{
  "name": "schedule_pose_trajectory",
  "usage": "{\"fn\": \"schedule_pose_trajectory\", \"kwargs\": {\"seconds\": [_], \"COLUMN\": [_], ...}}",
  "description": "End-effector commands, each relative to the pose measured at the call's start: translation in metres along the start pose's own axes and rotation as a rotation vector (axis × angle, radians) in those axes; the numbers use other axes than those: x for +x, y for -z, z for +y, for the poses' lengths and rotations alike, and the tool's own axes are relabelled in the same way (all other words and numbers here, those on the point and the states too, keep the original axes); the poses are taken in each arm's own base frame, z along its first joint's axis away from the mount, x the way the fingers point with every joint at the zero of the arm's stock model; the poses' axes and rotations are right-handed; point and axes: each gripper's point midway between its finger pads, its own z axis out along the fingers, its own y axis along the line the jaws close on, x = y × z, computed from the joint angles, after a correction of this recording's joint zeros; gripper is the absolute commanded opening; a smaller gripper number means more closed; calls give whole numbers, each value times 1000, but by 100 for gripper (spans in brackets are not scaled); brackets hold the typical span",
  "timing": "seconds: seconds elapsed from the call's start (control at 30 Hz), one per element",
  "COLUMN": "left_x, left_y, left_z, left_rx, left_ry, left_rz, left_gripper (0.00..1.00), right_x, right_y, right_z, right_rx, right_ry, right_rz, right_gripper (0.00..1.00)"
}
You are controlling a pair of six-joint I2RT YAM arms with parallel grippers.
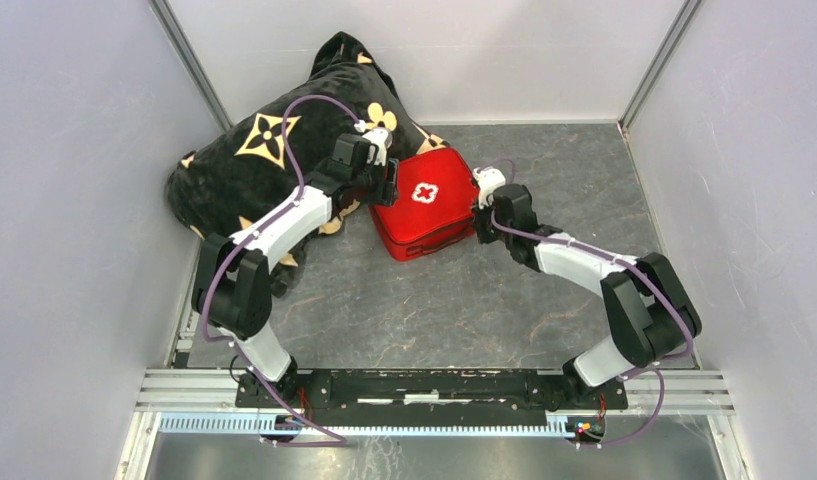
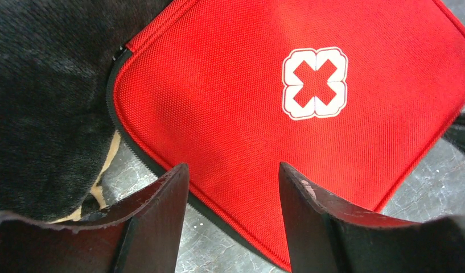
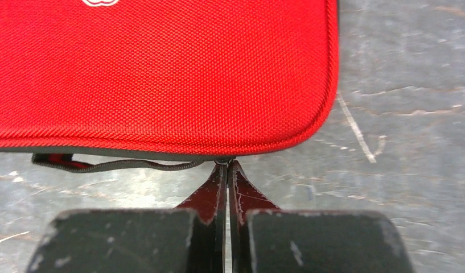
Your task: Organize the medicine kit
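I'm at the zip step. The medicine kit lies on the table, lid on top and white cross up, its left corner against the black pillow. My right gripper has its jaws together at the zipper seam, beside a loose strap. I can't tell if they pinch the pull. The left gripper hovers, jaws apart, over the lid's edge. I think next I need to brace with the left and draw the right along the seam. The woven red shell looks clean
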Motion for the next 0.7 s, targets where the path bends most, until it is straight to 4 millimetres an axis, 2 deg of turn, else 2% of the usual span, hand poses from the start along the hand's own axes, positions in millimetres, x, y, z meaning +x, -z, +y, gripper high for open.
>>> {"fn": "schedule_pose_trajectory", "kwargs": {"seconds": [0.0,0.2,0.27,0.33,0.4,0.5,0.67], "left_x": [-32,-32,-33,-30,-25,-9,0], "left_y": [20,19,19,18,16,7,-8], "left_z": [-8,-6,-8,-13,-20,-32,-25], "left_rx": [22,11,24,54,82,82,15], "left_ry": [-3,7,6,-14,-43,-114,-103], "left_rz": [-109,-110,-109,-101,-79,-20,17], "left_gripper": [66,67,68,68,70,71,72], "right_x": [-13,-22,-29,-37,-45,-55,-54], "right_y": [6,-3,-9,-20,-29,-38,-43], "right_z": [-41,-82,-99,-107,-104,-82,-65], "right_rx": [149,297,334,318,269,104,-6], "right_ry": [152,121,83,69,91,150,168], "right_rz": [111,177,170,171,161,116,115], "right_gripper": [0,0,0,0,0,0,0]}}
